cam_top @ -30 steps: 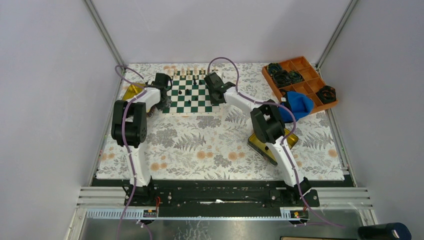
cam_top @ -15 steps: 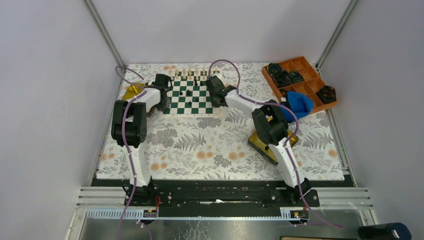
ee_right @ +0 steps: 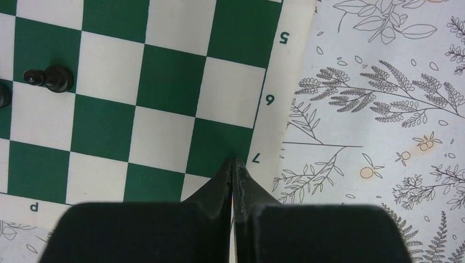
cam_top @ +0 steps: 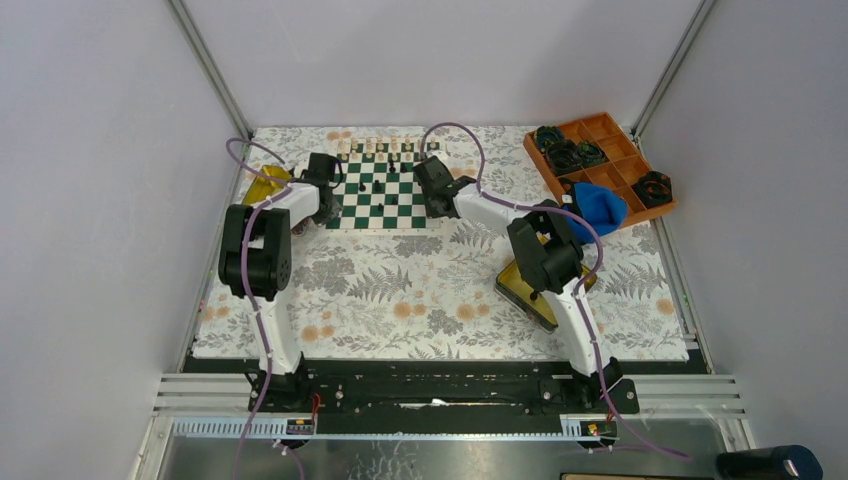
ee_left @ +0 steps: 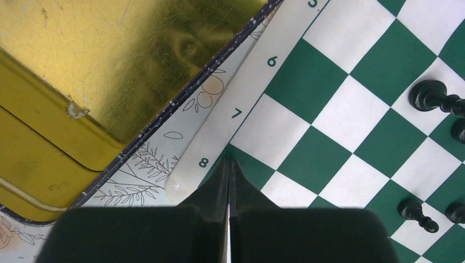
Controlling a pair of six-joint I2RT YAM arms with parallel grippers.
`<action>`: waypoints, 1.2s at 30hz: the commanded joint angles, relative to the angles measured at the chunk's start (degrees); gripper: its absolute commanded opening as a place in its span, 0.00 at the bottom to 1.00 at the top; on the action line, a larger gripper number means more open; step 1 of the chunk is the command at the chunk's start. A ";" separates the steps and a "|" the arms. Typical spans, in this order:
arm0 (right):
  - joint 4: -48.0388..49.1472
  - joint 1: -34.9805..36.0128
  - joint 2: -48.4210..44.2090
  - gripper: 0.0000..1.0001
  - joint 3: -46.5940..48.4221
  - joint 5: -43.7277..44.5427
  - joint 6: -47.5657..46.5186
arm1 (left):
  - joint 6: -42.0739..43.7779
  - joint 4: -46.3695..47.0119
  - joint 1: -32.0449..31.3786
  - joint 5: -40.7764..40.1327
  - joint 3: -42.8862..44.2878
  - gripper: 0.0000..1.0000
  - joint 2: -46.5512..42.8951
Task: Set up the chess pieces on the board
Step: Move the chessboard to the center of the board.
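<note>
The left claw (ee_left: 228, 162) and right claw (ee_right: 234, 162) are being held shut and empty over the left and right edges of the board (cam_top: 383, 207). Mat dragging is being risked, with the black chess pieces (ee_left: 432, 97) mid-board still standing.

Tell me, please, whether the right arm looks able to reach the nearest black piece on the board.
Probably yes: only bare board squares lie between the shut right gripper and that black piece.
</note>
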 commanded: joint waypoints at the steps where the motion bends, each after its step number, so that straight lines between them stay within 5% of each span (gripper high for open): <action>1: -4.01 0.54 -3.13 0.00 -3.07 0.72 0.24 | -0.56 -2.55 0.08 0.52 -3.20 0.00 -0.45; 36: 1.19 1.66 -13.14 0.00 -23.87 0.65 4.26 | -3.27 -1.35 -6.80 -1.86 -16.55 0.00 -9.60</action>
